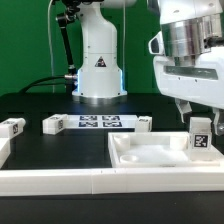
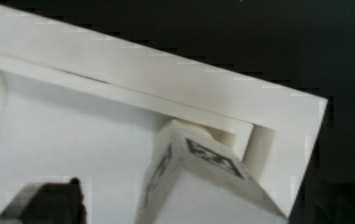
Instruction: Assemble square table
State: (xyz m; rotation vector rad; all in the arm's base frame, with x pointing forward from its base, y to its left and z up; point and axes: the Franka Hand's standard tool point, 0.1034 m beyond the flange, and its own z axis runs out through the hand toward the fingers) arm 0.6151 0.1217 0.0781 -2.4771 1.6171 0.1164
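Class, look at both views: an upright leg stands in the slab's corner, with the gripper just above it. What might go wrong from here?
The leg stands in the slab's corner; if it is not yet screwed in, it may topple. The open gripper flanks it closely, so a skewed retreat might knock it over.

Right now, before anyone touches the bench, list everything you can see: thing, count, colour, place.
table top: one, white, front, toward the exterior view's right
upright leg: one, white, tagged, standing in a corner of the table top
loose legs: three, white, lying behind the table top
marker board: one, white, between two loose legs
border rail: one, white, along the front
black table: one, underneath everything
arm base: one, white, back centre
claw: one, dark fingers, open astride the upright leg
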